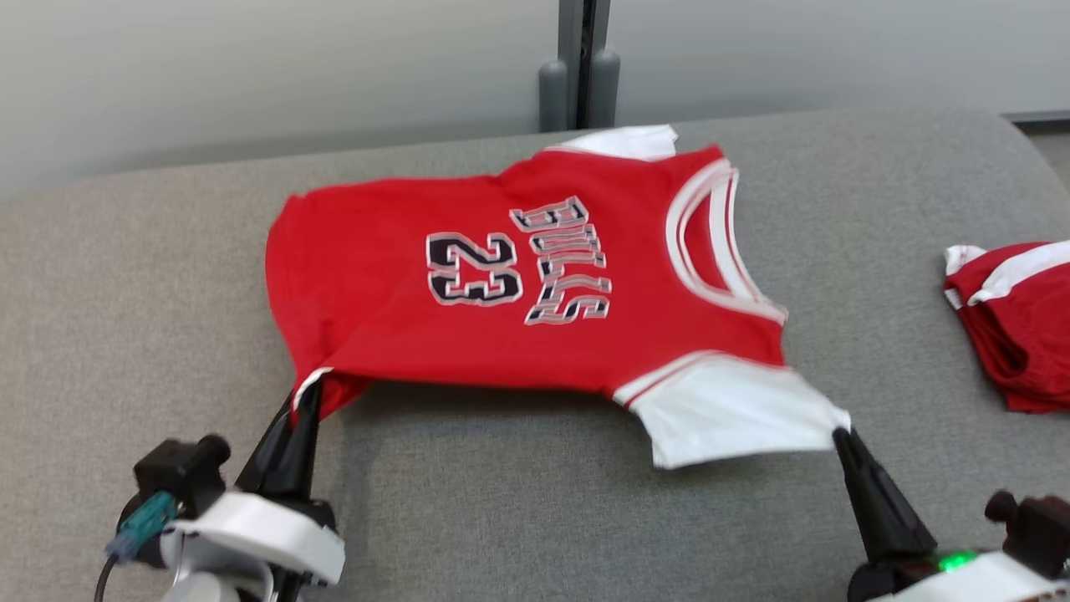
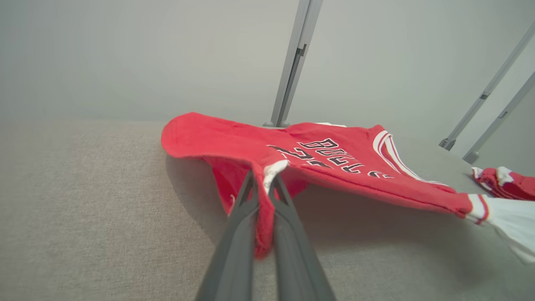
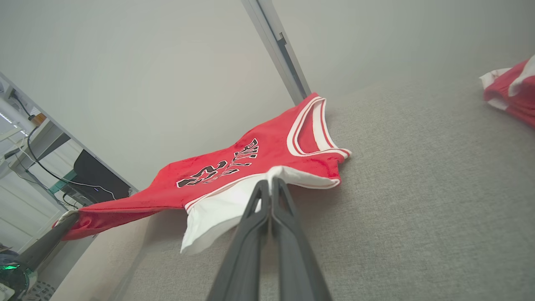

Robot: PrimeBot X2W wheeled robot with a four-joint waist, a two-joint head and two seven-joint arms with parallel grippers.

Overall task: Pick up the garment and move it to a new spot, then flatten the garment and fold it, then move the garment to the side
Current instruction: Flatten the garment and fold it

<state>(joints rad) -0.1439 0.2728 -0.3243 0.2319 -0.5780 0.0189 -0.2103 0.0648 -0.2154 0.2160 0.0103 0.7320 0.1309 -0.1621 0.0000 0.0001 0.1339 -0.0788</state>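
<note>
The garment (image 1: 518, 284) is a red jersey with white sleeves, the number 23 and lettering on its chest. It hangs stretched above the grey padded surface (image 1: 518, 502), its far edge resting on the surface. My left gripper (image 1: 308, 393) is shut on its hem corner at the lower left; the left wrist view shows the red cloth (image 2: 234, 142) pinched between the fingers (image 2: 238, 234). My right gripper (image 1: 838, 435) is shut on the near white sleeve's corner; in the right wrist view the sleeve (image 3: 217, 209) drapes from the gripper (image 3: 271, 182).
A second red and white garment (image 1: 1011, 318) lies bunched at the right edge of the surface. A grey wall with a vertical post (image 1: 581, 67) stands behind. Bare grey surface lies to the left and in front.
</note>
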